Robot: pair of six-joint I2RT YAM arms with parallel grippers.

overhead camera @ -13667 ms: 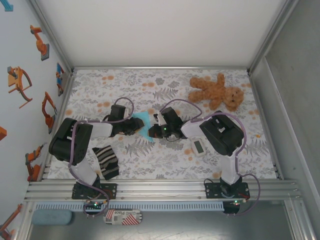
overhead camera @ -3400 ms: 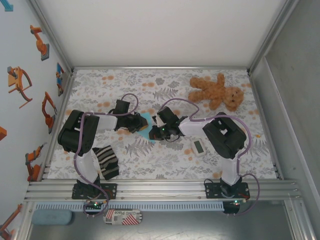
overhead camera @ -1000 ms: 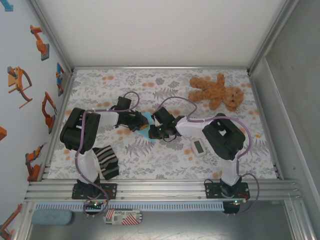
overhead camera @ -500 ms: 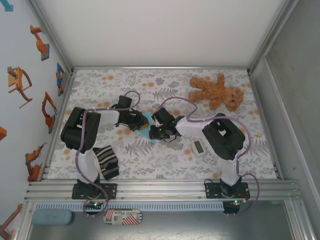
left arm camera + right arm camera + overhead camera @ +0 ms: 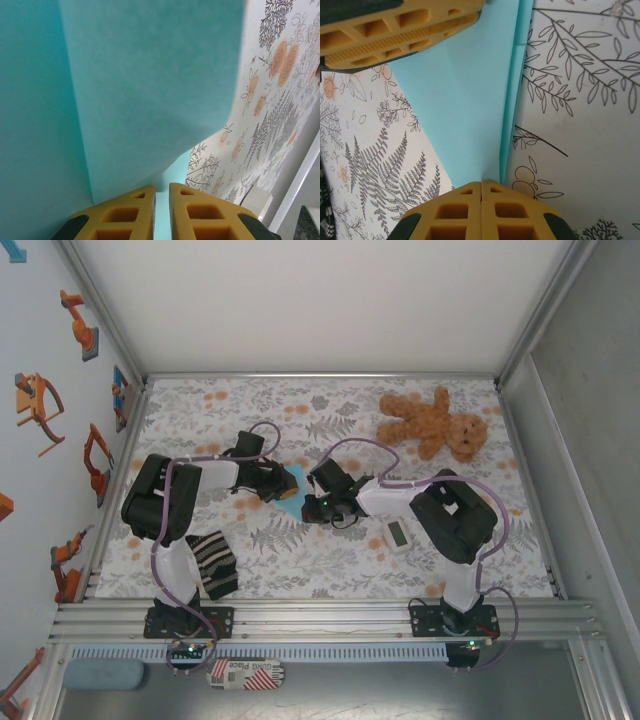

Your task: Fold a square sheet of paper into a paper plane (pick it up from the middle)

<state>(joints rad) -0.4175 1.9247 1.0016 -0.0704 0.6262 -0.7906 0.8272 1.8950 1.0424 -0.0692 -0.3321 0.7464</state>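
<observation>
The left end effector (image 5: 162, 189) has its orange fingers drawn almost together, with a slim strip of the light-blue paper (image 5: 150, 90) showing between them, so it is not clamped on the sheet's edge. The folded sheet spreads out ahead of its tips over the floral tabletop (image 5: 270, 100). The right end effector (image 5: 481, 184) is pressed fully together, and the paper's narrow creased end runs down to its tips; whether it pinches the sheet I cannot tell. The two face each other across the paper. A teddy bear (image 5: 432, 424) lies well beyond the right end effector.
</observation>
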